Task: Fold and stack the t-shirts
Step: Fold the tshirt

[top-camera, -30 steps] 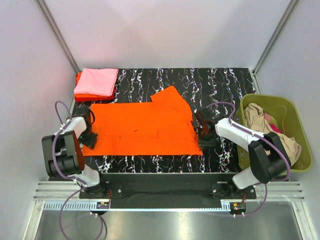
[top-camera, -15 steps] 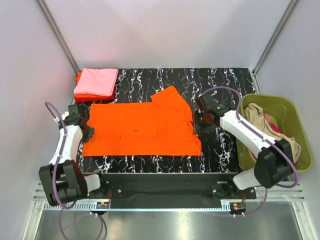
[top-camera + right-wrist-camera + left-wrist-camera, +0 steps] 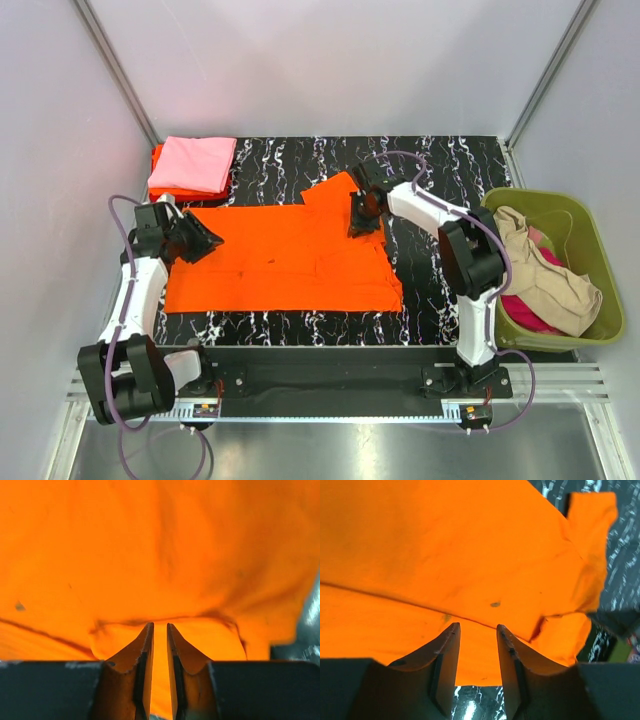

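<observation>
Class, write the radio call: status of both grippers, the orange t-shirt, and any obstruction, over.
Left gripper open, at left edge of orange t-shirt. Right gripper barely open by its far sleeve. Shirt flat, unheld. Nothing in the way.

orange t-shirt [image 3: 285, 258]: partly folded, centre | pink t-shirt [image 3: 193, 163]: folded, atop red-orange t-shirt [image 3: 175, 194], far-left corner

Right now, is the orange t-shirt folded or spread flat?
Partly folded: the orange t-shirt lies flat with one layer doubled over, a sleeve sticking out toward the back.
</observation>
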Robot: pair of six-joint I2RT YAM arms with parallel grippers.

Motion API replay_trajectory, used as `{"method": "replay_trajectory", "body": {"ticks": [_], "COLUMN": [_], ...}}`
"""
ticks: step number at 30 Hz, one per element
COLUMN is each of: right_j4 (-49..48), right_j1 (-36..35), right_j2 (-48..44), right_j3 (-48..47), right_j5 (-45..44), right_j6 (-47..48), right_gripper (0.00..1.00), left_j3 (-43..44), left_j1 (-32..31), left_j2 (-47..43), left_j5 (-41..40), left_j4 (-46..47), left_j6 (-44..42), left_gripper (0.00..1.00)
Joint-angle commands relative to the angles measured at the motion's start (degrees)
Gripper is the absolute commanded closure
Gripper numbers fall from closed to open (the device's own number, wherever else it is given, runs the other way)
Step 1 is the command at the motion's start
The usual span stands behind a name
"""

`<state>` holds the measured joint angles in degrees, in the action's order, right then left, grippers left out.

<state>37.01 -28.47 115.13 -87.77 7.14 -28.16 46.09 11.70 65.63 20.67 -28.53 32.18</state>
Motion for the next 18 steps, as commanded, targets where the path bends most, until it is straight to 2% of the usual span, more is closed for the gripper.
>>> {"method": "replay_trajectory", "body": {"ticks": [1, 5, 10, 13, 18], "right_j4": [-2.91, -2.83, -3.35, -3.27, -2.92], "right_j1": [-0.18, -0.18, 1.22, 1.4, 2.19], "right_j2": [2.81, 2.91, 1.68, 1.85, -1.13], "right_j3": [-4.26, 0.66, 6.46, 9.18, 13.85], "right_j5": [-0.19, -4.75, -10.47, -10.3, -15.74], "right_j6": [-2.07, 1.43, 4.69, 6.19, 8.29], "right_gripper": [0.77, 0.77, 0.78, 0.78, 0.78], "left_j3": [0.76, 2.16, 2.69, 5.06, 9.63], "left_j1": [0.07, 0.07, 0.07, 0.07, 0.07], "left_j2": [-0.94, -1.2, -2.0, -0.24, 1.44], "left_j5": [6.4, 6.58, 7.11, 6.67, 0.09], "left_j4": [5.68, 5.86, 10.34, 10.52, 7.97], "left_j6": [-2.22, -2.74, -1.6, -0.37, -2.83], "left_gripper": [0.59, 0.58, 0.55, 0.55, 0.54]}}
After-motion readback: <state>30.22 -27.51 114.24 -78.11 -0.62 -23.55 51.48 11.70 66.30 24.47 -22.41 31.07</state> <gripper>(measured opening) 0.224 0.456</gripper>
